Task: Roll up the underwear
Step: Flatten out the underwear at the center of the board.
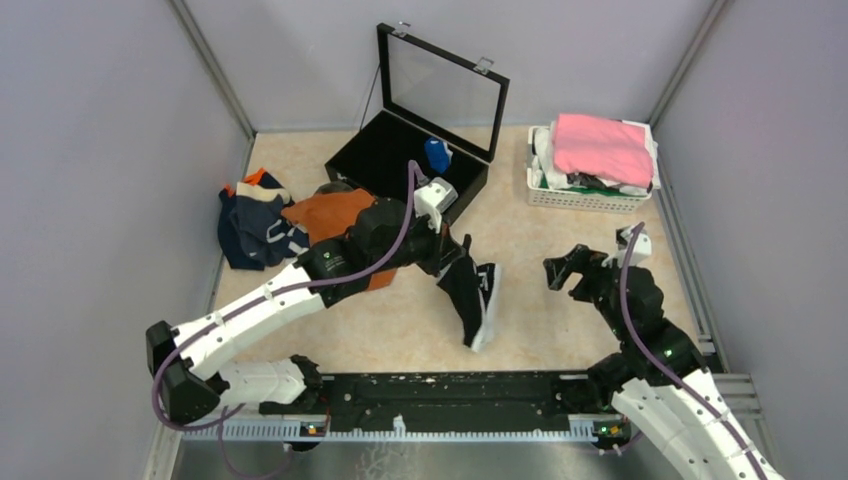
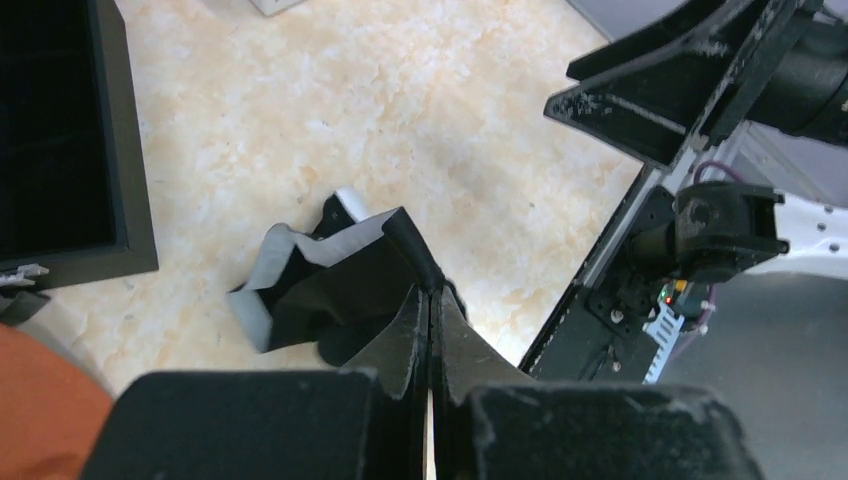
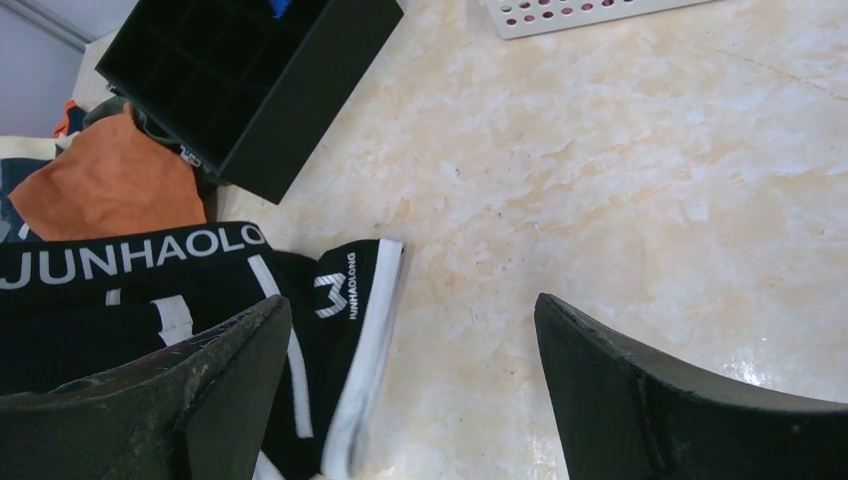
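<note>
The left claw [image 2: 430, 297], pressed together, pinches the black briefs [image 1: 478, 300] over the worktop [image 1: 400, 330]. The right claw [image 3: 410, 310] hovers spread beside them. Best to lay them flat and smooth before rolling tightly.

Black briefs [image 1: 478, 300] with white trim and lettering, rust-orange briefs [image 1: 330, 215], pink cloth [image 1: 600, 145], beige marbled tabletop [image 1: 540, 335]

The compartmented box [image 1: 365, 150] stands at the back of the table [image 1: 540, 325], with its lid [image 1: 440, 85] raised behind it. One rolled pair [image 1: 437, 155] sits in the box. Left of the box lies a heap of underwear [image 1: 255, 225], and a flat pair [image 1: 335, 212] lies at the box's front-left corner. A stretched pair [image 1: 478, 298] hangs from the left claw in front of the box. Right of the box is a basket [image 1: 585, 200] with a folded cloth [image 1: 600, 145] on top.
</note>
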Robot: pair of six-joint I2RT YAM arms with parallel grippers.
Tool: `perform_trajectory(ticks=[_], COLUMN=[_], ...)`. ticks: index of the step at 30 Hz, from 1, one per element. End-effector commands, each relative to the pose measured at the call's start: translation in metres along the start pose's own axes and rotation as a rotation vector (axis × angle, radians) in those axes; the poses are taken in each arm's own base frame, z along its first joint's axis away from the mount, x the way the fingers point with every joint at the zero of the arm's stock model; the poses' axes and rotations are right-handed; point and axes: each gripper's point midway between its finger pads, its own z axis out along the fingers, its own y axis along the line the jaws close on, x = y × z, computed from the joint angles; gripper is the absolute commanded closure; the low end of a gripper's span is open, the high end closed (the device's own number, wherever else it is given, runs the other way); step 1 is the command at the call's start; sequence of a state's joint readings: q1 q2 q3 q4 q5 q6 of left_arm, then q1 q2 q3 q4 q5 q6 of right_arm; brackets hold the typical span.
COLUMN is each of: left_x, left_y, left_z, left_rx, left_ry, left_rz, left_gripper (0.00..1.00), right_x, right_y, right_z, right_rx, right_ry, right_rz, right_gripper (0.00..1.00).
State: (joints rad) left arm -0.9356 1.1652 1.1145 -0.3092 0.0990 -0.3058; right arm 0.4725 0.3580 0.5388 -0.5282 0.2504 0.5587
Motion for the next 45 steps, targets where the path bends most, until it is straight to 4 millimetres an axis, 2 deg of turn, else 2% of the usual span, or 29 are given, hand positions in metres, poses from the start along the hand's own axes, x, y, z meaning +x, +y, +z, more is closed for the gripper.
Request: perform_trajectory(ticks=[1,5,9,11,14,17,19,21,22,23,24,27,30,33,35,36,39,42,45], left_x=[-0.046,-0.080,-0.095,-0.105,-0.122,-0.135,-0.136,-0.129,-0.121,-0.103,-0.093,-0.042,0.027,0.087,0.117,0.128,0.141,0.138,0.134], left_y=[-0.012,-0.025,-0.038,-0.053,-0.077,-0.095,-0.098,-0.093,-0.085,-0.071,-0.059,-0.010,0.044,0.099,0.136,0.149,0.170,0.174,0.173], left_z=[0.003,0.016,0.042,0.051,0.055,0.046,0.036,0.027,0.023,0.025,0.023,0.023,0.026,0.026,0.022,0.020,0.011,0.007,0.007], left_rx=[0.012,0.050,0.109,0.178,0.275,0.335,0.352,0.331,0.299,0.251,0.210,0.087,-0.061,-0.244,-0.394,-0.449,-0.550,-0.577,-0.563], left_ry=[-0.092,-0.110,-0.086,-0.075,-0.079,-0.103,-0.119,-0.125,-0.124,-0.099,-0.095,-0.034,0.042,0.087,0.115,0.132,0.169,0.148,0.136], left_rz=[-0.010,0.032,0.067,0.077,0.091,0.107,0.110,0.108,0.102,0.087,0.068,-0.032,-0.141,-0.206,-0.257,-0.293,-0.336,-0.338,-0.339], left_gripper=[1.00,1.00,1.00,1.00,1.00,1.00,1.00,1.00,1.00,1.00,1.00,1.00,1.00,0.84,0.67,0.57,0.42,0.29,0.22], right_x=[-0.039,-0.083,-0.124,-0.139,-0.149,-0.147,-0.142,-0.136,-0.132,-0.128,-0.124,-0.110,-0.092,-0.068,-0.050,-0.042,-0.017,0.008,0.033], right_y=[0.014,0.031,0.038,0.037,0.033,0.026,0.023,0.022,0.022,0.022,0.022,0.025,0.030,0.033,0.034,0.035,0.032,0.025,0.017], right_z=[-0.017,-0.050,-0.089,-0.105,-0.120,-0.121,-0.116,-0.109,-0.104,-0.099,-0.094,-0.076,-0.056,-0.034,-0.019,-0.012,0.007,0.023,0.038], right_rx=[-0.048,-0.131,-0.171,-0.175,-0.169,-0.144,-0.128,-0.120,-0.116,-0.113,-0.108,-0.104,-0.109,-0.108,-0.105,-0.105,-0.077,-0.036,-0.002], right_ry=[-0.118,-0.258,-0.393,-0.445,-0.495,-0.501,-0.485,-0.463,-0.449,-0.433,-0.415,-0.347,-0.261,-0.162,-0.089,-0.054,0.037,0.128,0.215], right_rz=[0.028,0.036,0.020,0.023,0.039,0.048,0.050,0.056,0.062,0.065,0.066,0.061,0.046,0.031,0.025,0.024,0.036,0.028,0.010], right_gripper=[0.10,0.10,0.10,0.10,0.10,0.10,0.10,0.10,0.10,0.10,0.10,0.10,0.10,0.10,0.10,0.10,0.10,0.10,0.10])
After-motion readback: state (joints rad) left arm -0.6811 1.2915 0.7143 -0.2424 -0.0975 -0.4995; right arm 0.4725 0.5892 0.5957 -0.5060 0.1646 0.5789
